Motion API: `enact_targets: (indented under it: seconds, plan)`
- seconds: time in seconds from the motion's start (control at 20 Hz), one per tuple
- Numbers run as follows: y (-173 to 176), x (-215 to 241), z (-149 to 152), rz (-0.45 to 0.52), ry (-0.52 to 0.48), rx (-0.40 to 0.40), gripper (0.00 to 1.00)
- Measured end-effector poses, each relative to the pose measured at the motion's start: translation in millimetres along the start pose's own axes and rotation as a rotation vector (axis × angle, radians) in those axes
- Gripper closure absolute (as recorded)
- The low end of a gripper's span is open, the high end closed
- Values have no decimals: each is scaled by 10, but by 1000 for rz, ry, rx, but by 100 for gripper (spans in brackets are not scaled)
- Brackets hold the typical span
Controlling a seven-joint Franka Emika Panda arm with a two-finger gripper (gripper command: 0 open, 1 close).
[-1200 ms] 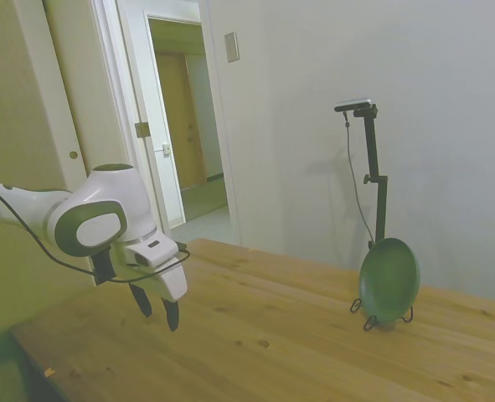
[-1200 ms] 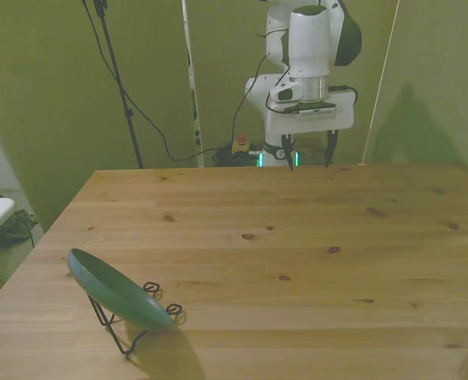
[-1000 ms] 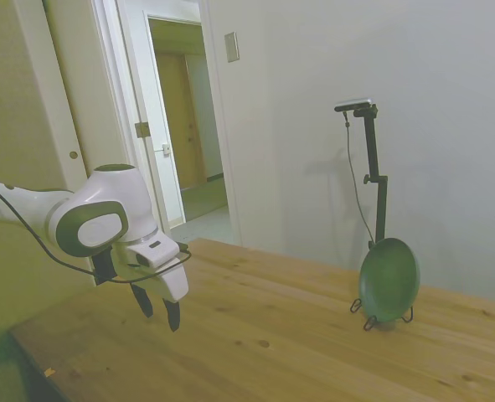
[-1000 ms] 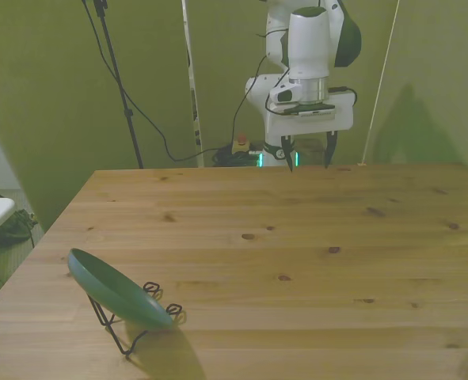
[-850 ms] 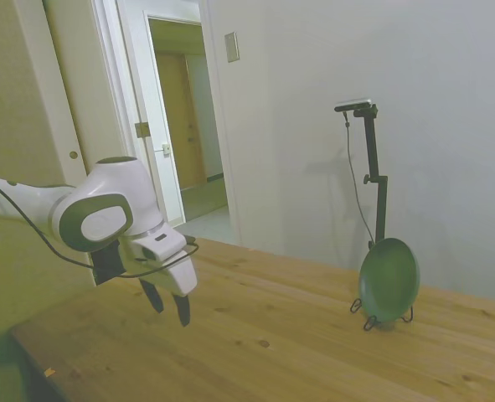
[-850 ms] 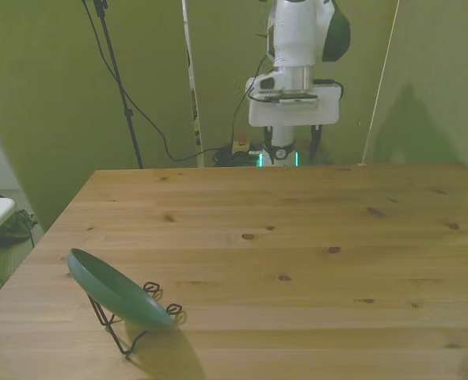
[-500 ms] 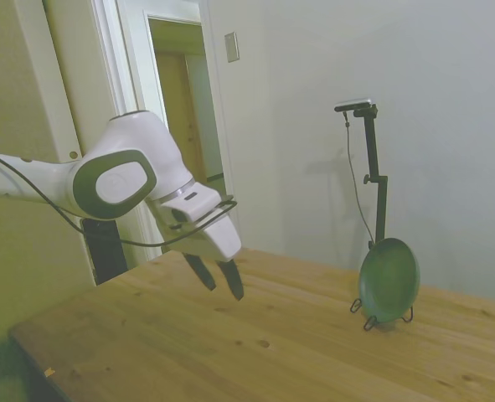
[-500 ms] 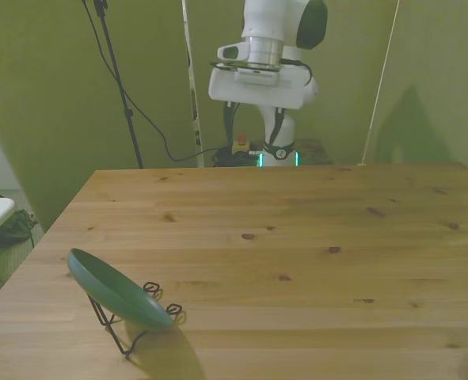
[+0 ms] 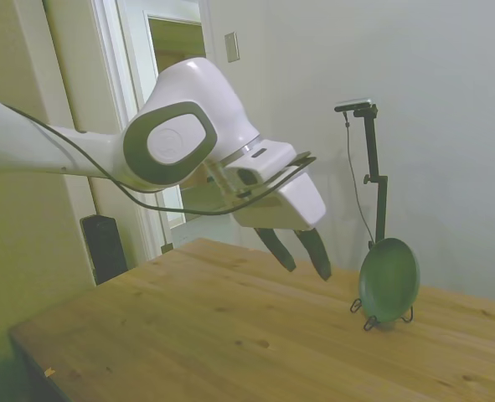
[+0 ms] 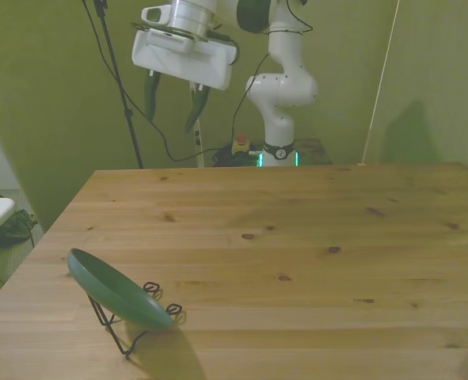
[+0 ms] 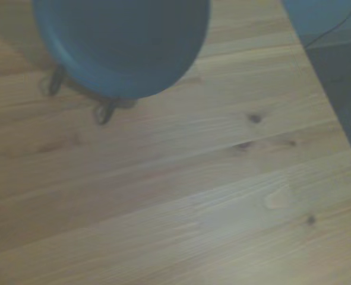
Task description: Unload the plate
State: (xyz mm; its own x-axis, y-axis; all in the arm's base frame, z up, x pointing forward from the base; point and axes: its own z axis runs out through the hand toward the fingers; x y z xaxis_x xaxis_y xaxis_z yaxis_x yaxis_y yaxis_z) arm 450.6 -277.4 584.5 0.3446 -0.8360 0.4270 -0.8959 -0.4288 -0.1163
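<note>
Plate (image 9: 389,280): small, round, dark green; propped on edge, tilted, in thin black wire stand (image 10: 121,326) on tabletop (image 10: 297,237). Sits near the tabletop corner at 7 o'clock in the front view.

End effector (image 9: 300,255): raised in the air above the tabletop, fingers (image 10: 151,93) apart, holding nothing. Well apart from the plate; in the side view plate lies at about 4 o'clock from the fingertips, lower and further along.

Wrist view: blurred; plate (image 11: 122,41) cut off at the frame edge, stand feet (image 11: 104,110) barely made out beneath it.

Stand largely hidden behind plate in side view.
</note>
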Motion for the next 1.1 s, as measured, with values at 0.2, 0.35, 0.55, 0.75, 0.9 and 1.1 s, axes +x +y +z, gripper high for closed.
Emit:
enact_targets:
  seconds: [0.2, 0.35, 0.55, 0.75, 0.9, 1.1]
  plan:
    - [-84, 120, -27, 5, 36, 40, 0]
    - [-47, 304, 35, 65, 73, 106, 0]
    - [-114, 573, 384, 134, 73, 142, 0]
    - [-285, 881, 695, 165, 57, 162, 0]
    - [-424, 1108, 862, 168, 65, 181, 0]
    - [-547, 1277, 1185, 131, 69, 175, 0]
